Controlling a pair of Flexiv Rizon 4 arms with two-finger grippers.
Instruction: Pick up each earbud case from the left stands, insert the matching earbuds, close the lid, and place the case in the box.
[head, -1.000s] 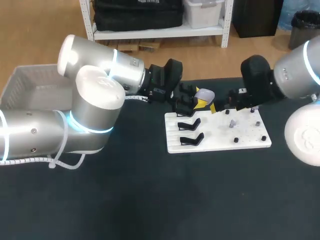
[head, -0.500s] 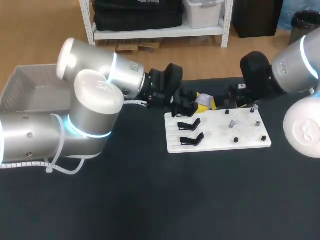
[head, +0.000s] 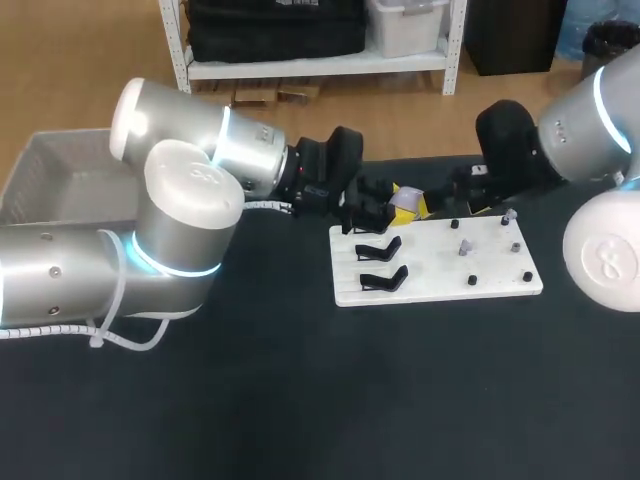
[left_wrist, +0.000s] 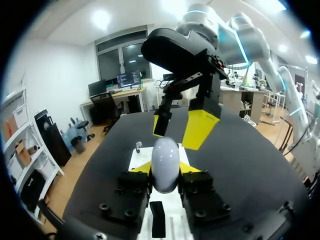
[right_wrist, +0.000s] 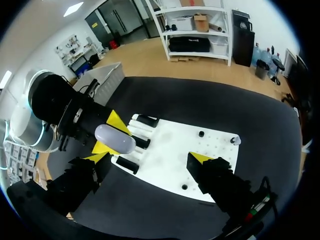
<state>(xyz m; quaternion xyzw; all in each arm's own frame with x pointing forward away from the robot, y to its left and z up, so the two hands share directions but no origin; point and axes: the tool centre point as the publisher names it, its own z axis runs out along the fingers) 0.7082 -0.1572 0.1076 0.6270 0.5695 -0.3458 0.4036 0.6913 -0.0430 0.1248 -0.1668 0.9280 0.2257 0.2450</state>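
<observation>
**Lilac-grey earbud case (left_wrist: 165, 162) clamped in my left gripper (left_wrist: 165, 170)**

Pale and smooth, the case sits between my left gripper's two yellow tips. One tip presses each long side, so that gripper is closed on it. In the left wrist view the case's long axis runs along my fingers. Its rounded end points out past the tips, straight at my right gripper (left_wrist: 181, 127). That gripper hangs just ahead of the case with its jaws spread wide and nothing between them, apart from the case.

In the head view the case (head: 407, 200) is in the upper middle of the frame, just past the far left corner of the white board (head: 440, 270). It is close to the black stands (head: 380, 262) lined up along the board's left side. Which way it points is hard to read from there. The box (head: 60, 175) sits at the upper left of the frame, well apart from the case, off the edge of the dark table (head: 300, 400).

In the right wrist view the case (right_wrist: 115, 138) lies crosswise to my right gripper (right_wrist: 150, 162). It is ahead of that gripper and off toward one of its fingers, over the stand side of the board, with a left yellow tip on either flank.
</observation>
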